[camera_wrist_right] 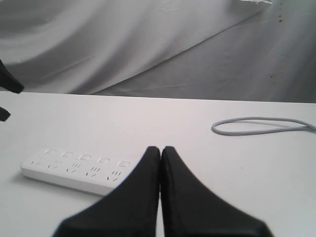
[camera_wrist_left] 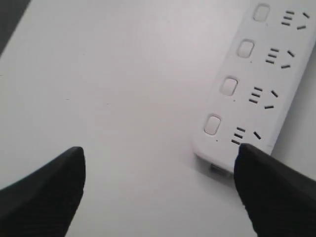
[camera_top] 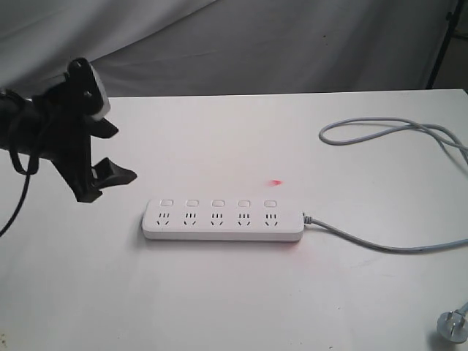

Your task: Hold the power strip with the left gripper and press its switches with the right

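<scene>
My left gripper hangs over the white table, beyond the left end of the power strip and clear of it. Its two short black fingers are spread wide with nothing between them. In the left wrist view, the left gripper has only bare tabletop in the gap, and one fingertip overlaps the rounded end of the power strip. From that angle I cannot tell how high it sits above the plastic.

The power strip lies flat near the middle of the table, its length running left to right. The five switches sit in a row along its far edge, one above each socket. Its grey cord leaves the right end, runs off the right side of the exterior view and shows again as a loop farther back. A loose grey plug lies at the near right corner.

A small red mark sits on the table just behind the strip's right end. It may be a spot of light, but I can't be sure.

My right gripper does not show in the exterior view. In its own wrist view the long tapering fingers are pressed tip to tip, gripping nothing. The power strip and its switches lie ahead of the fingers and off to one side, well apart from them.
</scene>
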`<state>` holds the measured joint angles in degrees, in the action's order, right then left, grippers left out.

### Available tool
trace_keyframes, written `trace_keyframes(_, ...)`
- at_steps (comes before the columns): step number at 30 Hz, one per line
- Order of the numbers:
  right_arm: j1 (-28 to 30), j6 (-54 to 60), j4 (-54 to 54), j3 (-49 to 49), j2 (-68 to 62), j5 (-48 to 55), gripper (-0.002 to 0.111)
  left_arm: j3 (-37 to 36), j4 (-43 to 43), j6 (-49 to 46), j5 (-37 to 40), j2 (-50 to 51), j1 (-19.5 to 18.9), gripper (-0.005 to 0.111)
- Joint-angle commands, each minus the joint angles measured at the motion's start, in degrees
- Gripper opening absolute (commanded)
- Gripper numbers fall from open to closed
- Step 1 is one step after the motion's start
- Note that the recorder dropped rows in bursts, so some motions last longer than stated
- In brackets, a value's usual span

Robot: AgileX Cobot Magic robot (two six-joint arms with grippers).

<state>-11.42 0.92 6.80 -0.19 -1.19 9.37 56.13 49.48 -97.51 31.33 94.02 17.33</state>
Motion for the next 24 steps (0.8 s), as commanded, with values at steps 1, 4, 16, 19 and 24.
trace_keyframes(1, 0.3, -0.1, -0.8, 0.2, 0.3, 0.1, 0.0, 0.2, -9.4, 13.6, 2.1, -9.2, -0.1, 0.078)
trace_keyframes(4, 0.3, -0.1, -0.8, 0.2, 0.3, 0.1, 0.0, 0.2, -15.5, 23.3, 3.9, -16.2, -0.1, 0.078)
trace_keyframes(16, 0.3, -0.1, -0.8, 0.2, 0.3, 0.1, 0.0, 0.2, -33.6, 56.8, 9.8, -47.7, -0.1, 0.078)
trace_keyframes(19, 0.3, -0.1, -0.8, 0.2, 0.3, 0.1, 0.0, 0.2, -33.8, 62.0, 9.7, -54.2, -0.1, 0.072)
trace_keyframes(24, 0.3, -0.1, -0.8, 0.2, 0.3, 0.1, 0.0, 0.2, -34.0, 66.1, 9.7, -60.9, -0.1, 0.036)
